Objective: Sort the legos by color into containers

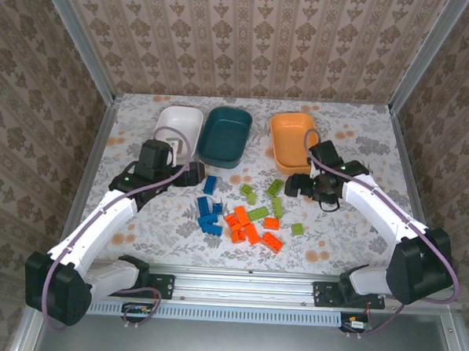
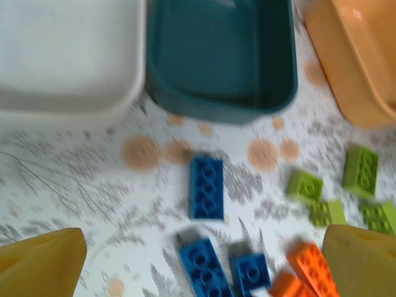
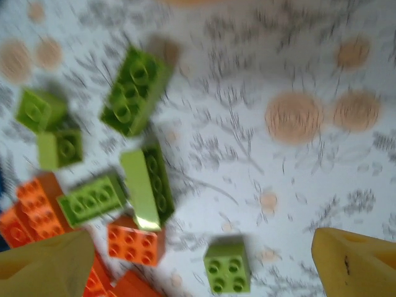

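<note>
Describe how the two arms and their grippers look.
The left arm and right arm both have rounded white link shells with black joints and black housings, and a lilac cable loops along each. The left gripper and right gripper are black. Their fingers look mustard yellow in the wrist views.

White arm links (image 1: pixel 110 216), black joints (image 1: pixel 153 159) and bases (image 1: pixel 52 284), lilac cables (image 1: pixel 453 269), yellow end effector fingers (image 2: pixel 43 263).
</note>
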You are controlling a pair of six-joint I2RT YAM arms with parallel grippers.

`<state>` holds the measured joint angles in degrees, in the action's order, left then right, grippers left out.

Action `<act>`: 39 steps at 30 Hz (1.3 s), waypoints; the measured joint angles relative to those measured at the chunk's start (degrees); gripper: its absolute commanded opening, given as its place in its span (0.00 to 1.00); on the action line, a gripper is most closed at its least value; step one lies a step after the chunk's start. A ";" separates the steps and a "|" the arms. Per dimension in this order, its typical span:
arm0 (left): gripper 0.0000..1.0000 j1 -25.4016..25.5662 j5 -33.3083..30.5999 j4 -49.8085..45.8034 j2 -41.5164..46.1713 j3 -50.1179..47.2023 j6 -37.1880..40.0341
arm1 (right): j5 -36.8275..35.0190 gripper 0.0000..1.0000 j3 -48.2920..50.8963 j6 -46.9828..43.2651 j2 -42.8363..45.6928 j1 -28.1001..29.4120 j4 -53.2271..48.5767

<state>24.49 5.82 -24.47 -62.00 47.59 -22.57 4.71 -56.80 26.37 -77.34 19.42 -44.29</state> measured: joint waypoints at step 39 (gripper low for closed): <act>1.00 0.98 4.46 -4.79 5.18 -5.35 -1.03 | -4.87 0.38 6.60 2.51 -14.91 8.96 0.74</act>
<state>25.47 10.28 -29.26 -56.82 42.24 -23.59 -0.16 -50.19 28.88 -92.25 28.38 -43.55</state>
